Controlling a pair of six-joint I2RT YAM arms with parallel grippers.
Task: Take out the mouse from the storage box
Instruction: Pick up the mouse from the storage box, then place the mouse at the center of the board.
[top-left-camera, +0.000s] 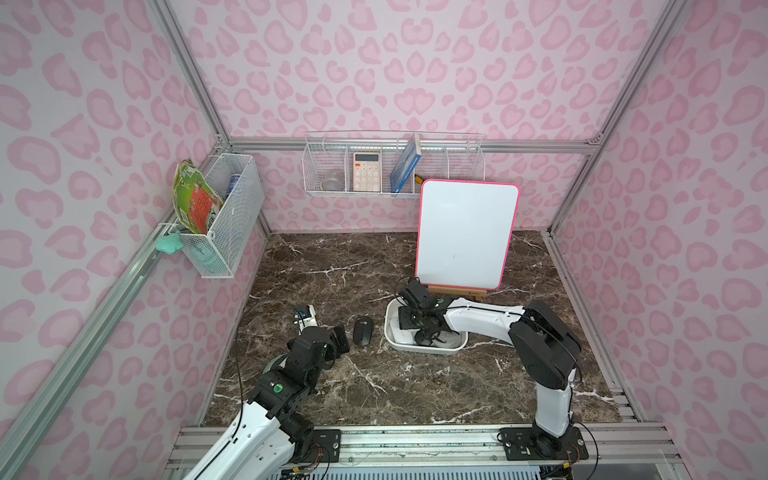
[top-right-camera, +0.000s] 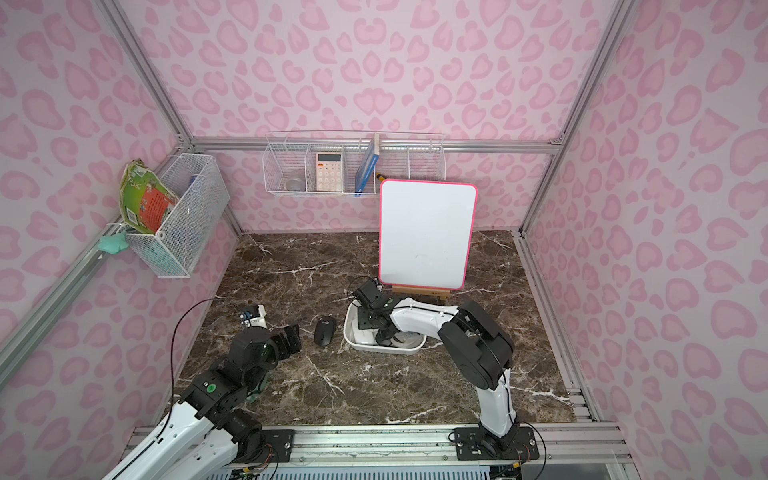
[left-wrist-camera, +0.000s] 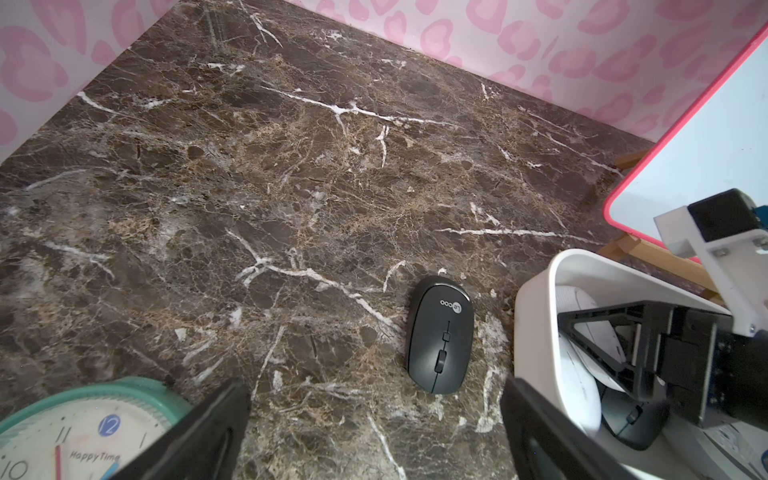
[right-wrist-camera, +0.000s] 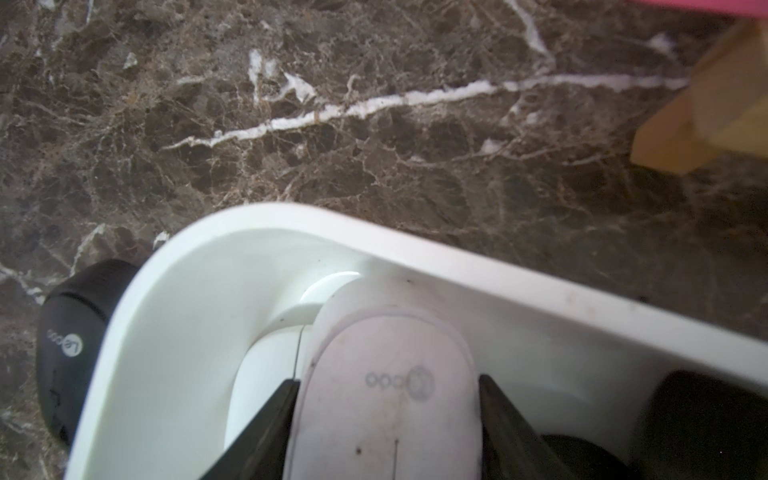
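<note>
**Right gripper clasping a white mouse inside the storage box**

In the right wrist view the right gripper (right-wrist-camera: 387, 380) is reaching down into the storage box (right-wrist-camera: 415, 245). Its two dark fingers (right-wrist-camera: 286, 419) are pressing against opposite flanks of a white mouse (right-wrist-camera: 386, 415), gripping it. The white mouse is lying logo-up inside the box, close to a rounded end wall and partly overlapping another white rounded item (right-wrist-camera: 262, 374). Whether it is resting on the box floor or is raised off it cannot be told. In the left wrist view, a dark mouse (left-wrist-camera: 631, 419) is also lying in the box, next to the gripper.

Outside, a black mouse (top-left-camera: 363, 330) is sitting on the marble table (top-left-camera: 332, 270). It is just beside the box's wall, between the box and the left gripper (left-wrist-camera: 374, 436). The left gripper is hovering above the table with its jaws spread wide and empty, and a teal clock (left-wrist-camera: 83, 419) is lying by one of its fingers. Behind the box, a pink-framed whiteboard (top-left-camera: 465, 232) is standing on a wooden easel (top-left-camera: 457, 293).
</note>
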